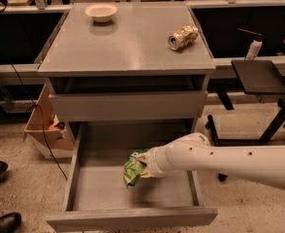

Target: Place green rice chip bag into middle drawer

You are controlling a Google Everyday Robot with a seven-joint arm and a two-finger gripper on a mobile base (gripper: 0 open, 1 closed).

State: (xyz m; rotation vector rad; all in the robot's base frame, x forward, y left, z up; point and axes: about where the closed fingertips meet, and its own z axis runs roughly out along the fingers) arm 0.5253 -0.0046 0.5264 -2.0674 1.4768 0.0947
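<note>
Green rice chip bag [131, 171] is held pinched in the fingers of the gripper [141, 165], low inside the open middle drawer [133, 218], presumably to be released there.

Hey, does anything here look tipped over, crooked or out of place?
The gold can lies on its side on the cabinet top, near the right edge. The green chip bag hangs crumpled from the claw over the open drawer. The bowl sits upright.
</note>
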